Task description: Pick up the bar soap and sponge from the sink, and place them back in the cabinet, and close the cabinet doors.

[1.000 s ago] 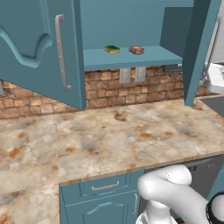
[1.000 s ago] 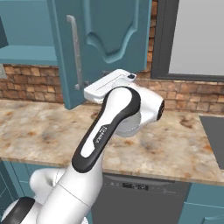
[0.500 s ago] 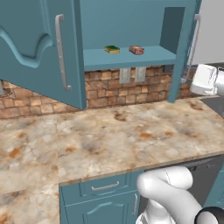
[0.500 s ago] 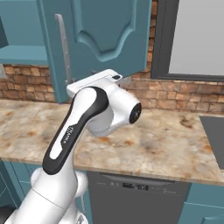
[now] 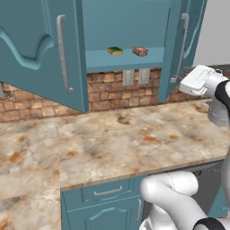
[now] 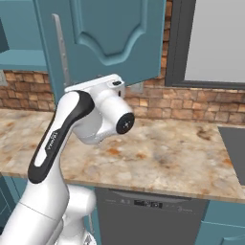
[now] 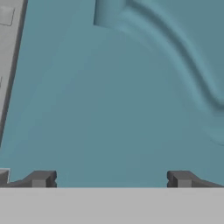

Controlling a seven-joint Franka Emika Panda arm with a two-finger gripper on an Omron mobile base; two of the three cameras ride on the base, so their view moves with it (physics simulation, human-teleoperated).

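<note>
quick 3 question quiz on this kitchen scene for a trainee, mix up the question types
1. True or false: the sponge and the bar soap both lie on the cabinet shelf.
2. Multiple choice: the gripper is (A) shut on the sponge, (B) open and empty, facing a cabinet door, (C) shut on a door handle.
3. Short answer: in the left base view, which of the two items on the shelf lies further left?

Key
1. True.
2. B. The fingertips stand wide apart with nothing between them, close before the teal door panel.
3. The sponge; the bar soap sits to its right, apart from it.
</note>
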